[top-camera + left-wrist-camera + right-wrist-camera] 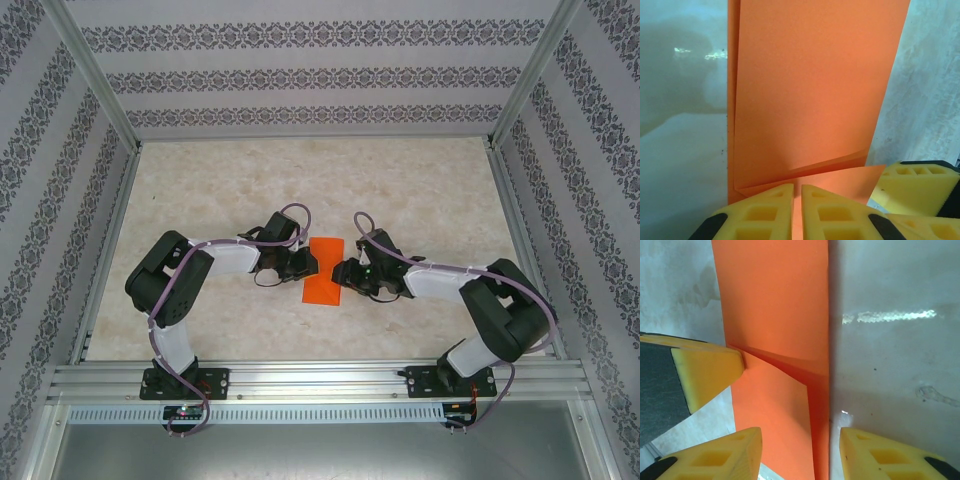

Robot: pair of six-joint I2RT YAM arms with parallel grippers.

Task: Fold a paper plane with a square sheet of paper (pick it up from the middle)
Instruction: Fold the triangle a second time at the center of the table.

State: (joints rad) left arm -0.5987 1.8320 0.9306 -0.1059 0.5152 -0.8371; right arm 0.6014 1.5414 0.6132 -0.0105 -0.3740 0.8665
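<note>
While low beside the sheet (324, 270), elbows (165, 275) outward.

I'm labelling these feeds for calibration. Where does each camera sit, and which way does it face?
Top external: above and behind the arms, looking down on the table; both arms show, left gripper and right gripper either side of the paper.
Left wrist: on the left arm, facing the right arm; its fingers shut on the paper.
Right wrist: on the right arm, facing the left arm; its fingers open astride the paper.
Shared: both wrist views show the paper and one finger of the other gripper.
</note>
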